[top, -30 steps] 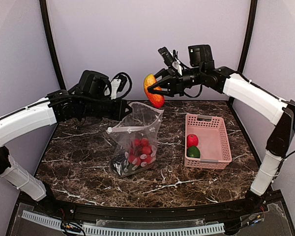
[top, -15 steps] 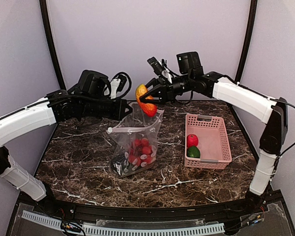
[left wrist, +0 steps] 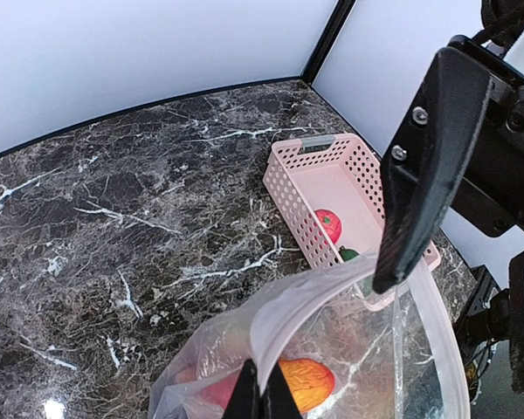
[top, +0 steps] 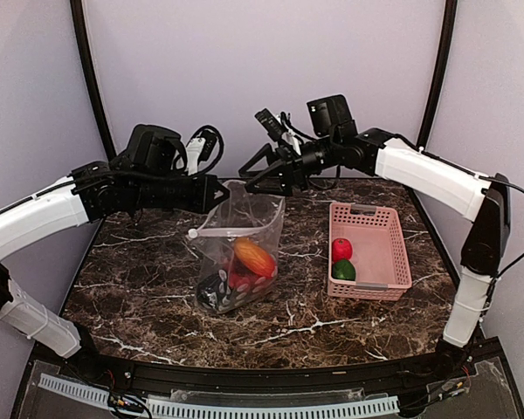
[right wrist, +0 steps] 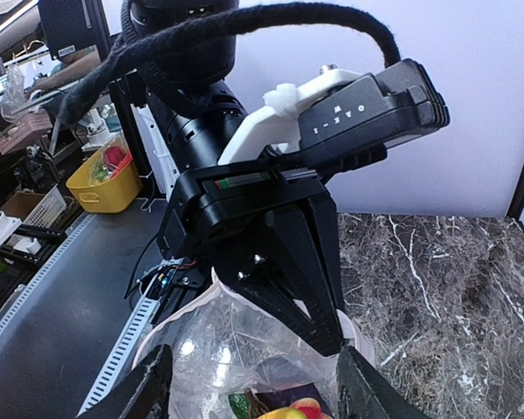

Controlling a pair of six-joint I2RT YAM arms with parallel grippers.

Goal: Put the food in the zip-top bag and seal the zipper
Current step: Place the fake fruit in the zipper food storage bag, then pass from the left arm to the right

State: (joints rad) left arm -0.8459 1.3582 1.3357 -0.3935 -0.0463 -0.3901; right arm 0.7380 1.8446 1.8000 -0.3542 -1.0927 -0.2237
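Observation:
The clear zip-top bag (top: 244, 218) stands open at the table's middle. My left gripper (top: 218, 194) is shut on its upper rim and holds it up; the left wrist view shows the fingers (left wrist: 244, 397) pinching the whitish zipper strip (left wrist: 332, 288). The orange piece (top: 254, 256) lies inside the bag on the red grapes (top: 236, 278), above dark food at the bottom. It also shows in the left wrist view (left wrist: 306, 384). My right gripper (top: 244, 177) is open and empty just above the bag's mouth (right wrist: 236, 349). A round red piece (top: 341, 249) and green pepper (top: 344, 270) lie in the pink basket (top: 393, 236).
The pink slotted basket stands right of the bag, a short gap between them. The two grippers are close together over the bag; the right gripper's finger (left wrist: 428, 166) hangs just beside the rim. Walls enclose the back and sides.
My right gripper moved left over the bag, opened and let go of the orange piece, which dropped into the bag. The left gripper kept hold of the rim.

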